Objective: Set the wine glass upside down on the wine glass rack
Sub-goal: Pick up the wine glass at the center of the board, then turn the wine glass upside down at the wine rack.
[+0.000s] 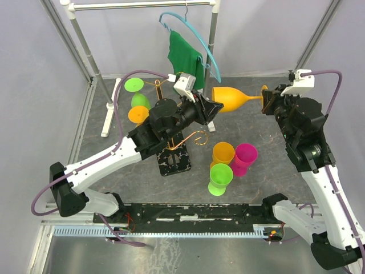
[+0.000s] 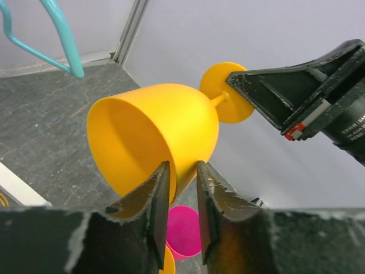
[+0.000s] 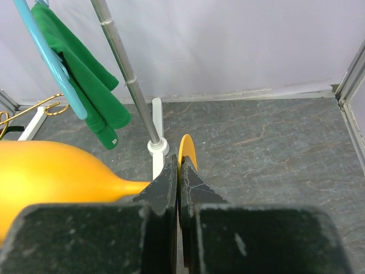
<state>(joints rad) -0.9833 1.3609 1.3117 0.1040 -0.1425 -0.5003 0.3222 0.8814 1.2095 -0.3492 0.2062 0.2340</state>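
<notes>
Your right tool [image 3: 179, 171] clamps the foot of the orange plastic wine glass [image 1: 231, 98] (held sideways, upper centre); your left tool [image 2: 181, 182], arm outstretched, is closing on its bowl rim.

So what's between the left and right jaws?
The orange wine glass, held sideways: left jaws closing on its bowl rim, right jaws on its foot. Clearest in the top view.

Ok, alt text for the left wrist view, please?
The left hand is closing on the rim of an orange wine glass held sideways, its foot gripped by the right hand. A pink cup shows below; a teal hanger hangs upper left.
</notes>
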